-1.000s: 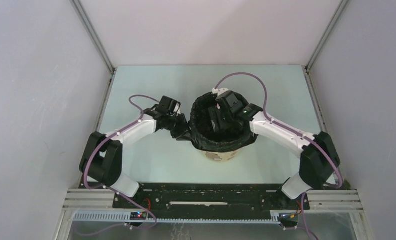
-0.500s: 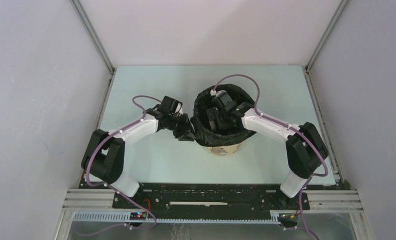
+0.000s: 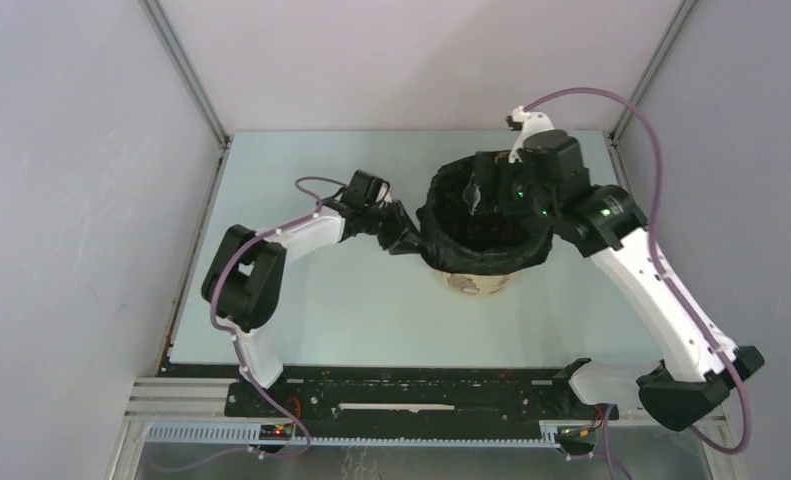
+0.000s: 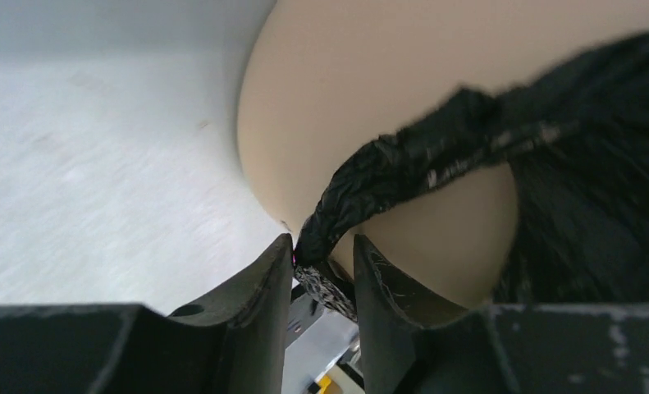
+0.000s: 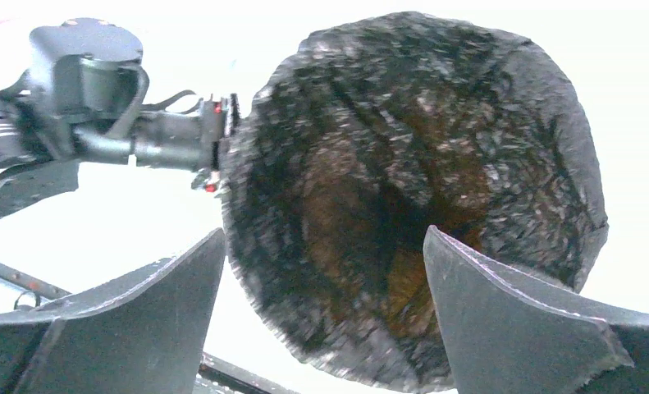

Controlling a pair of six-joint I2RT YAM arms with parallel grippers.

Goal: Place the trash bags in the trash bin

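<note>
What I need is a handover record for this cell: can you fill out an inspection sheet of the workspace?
Surface: pale green table.
Job's things: black trash bag lines the beige trash bin, its edge folded over the rim; one handle is stretched out to the left.
Clutter: nothing seen.
Grippers: left gripper shut on the bag's handle beside the bin; right gripper open above the bin's mouth.
Cables: purple cable loops along each arm.
Surroundings: plain grey walls, metal frame rails.
</note>
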